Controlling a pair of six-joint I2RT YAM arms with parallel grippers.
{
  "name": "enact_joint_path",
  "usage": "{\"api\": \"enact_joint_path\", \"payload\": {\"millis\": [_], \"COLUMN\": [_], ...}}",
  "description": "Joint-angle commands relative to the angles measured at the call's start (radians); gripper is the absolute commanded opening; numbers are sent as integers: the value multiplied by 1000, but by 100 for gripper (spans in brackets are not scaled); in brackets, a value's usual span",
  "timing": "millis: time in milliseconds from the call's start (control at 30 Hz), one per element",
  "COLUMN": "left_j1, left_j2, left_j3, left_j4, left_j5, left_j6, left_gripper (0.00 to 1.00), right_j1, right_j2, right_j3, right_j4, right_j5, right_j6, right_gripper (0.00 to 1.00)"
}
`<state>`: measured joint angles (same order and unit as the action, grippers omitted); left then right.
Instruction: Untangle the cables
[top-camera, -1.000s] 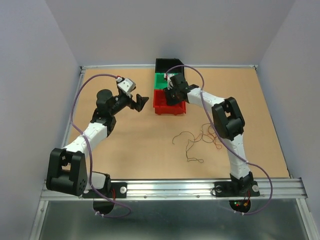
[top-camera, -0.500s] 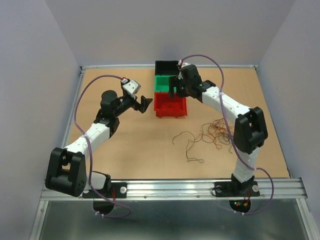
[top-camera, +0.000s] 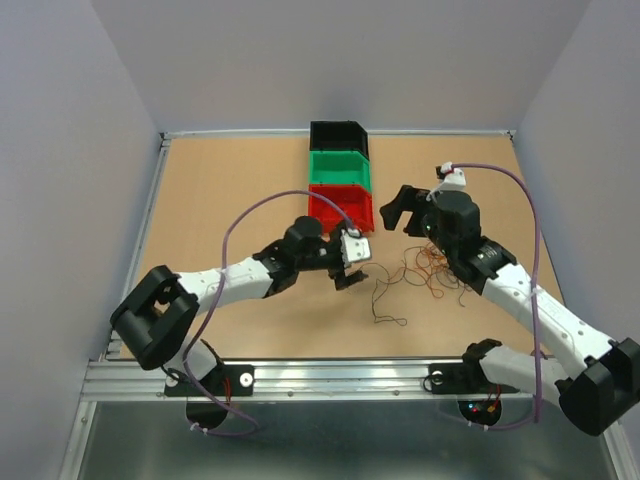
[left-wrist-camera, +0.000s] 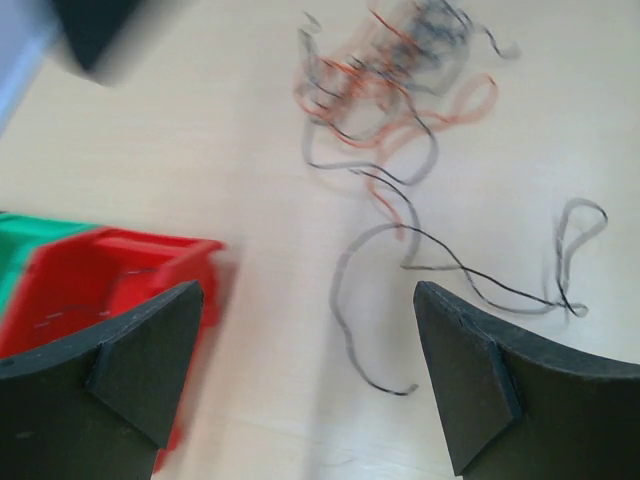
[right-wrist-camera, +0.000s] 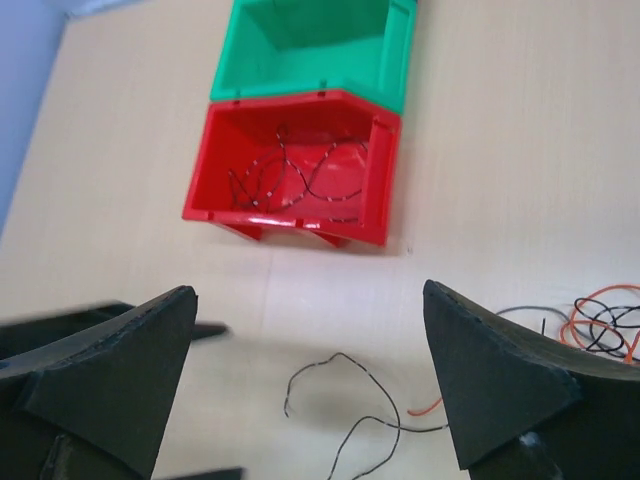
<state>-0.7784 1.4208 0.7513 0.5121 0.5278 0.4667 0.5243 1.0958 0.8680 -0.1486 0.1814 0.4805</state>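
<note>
**Both grippers spread, nothing held**

Left gripper (top-camera: 345, 262) sat just in front of the red bin (top-camera: 340, 210), jaws wide apart, empty; right gripper (top-camera: 398, 212) hung just right of that bin, jaws also wide, empty; the cables (top-camera: 425, 268) lay as 1 loose clump on the table (top-camera: 230, 200), front-right of the bin, touching neither gripper; a few thin dark wires (right-wrist-camera: 290, 180) lay inside the bin.

Thin orange, black cables (top-camera: 420, 270) sprawl on table (top-camera: 230, 190), seemingly tangled.
</note>
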Motion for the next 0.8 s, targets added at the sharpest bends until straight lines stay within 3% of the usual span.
{"api": "enact_joint_path", "payload": {"millis": [0, 200, 533, 733, 767], "left_j1": [-131, -177, -191, -196, -196], "left_j2": [70, 170, 320, 415, 431], "left_j3": [51, 68, 135, 233, 253], "left_j4": [-115, -95, 49, 11, -7], "left_j5": [-93, -230, -301, -256, -246], "left_j6": [217, 389, 359, 363, 351], "left_gripper": [99, 98, 99, 99, 95], "right_j1": [2, 2, 0, 0, 2], "right_j2": [-94, -195, -162, -163, -169], "right_j3": [-46, -61, -55, -57, -60], "right_j4": [109, 109, 109, 112, 112], "right_j5": [93, 89, 46, 39, 47], "right_j6": [20, -10, -25, -23, -22], "right_gripper": [100, 100, 100, 100, 100]}}
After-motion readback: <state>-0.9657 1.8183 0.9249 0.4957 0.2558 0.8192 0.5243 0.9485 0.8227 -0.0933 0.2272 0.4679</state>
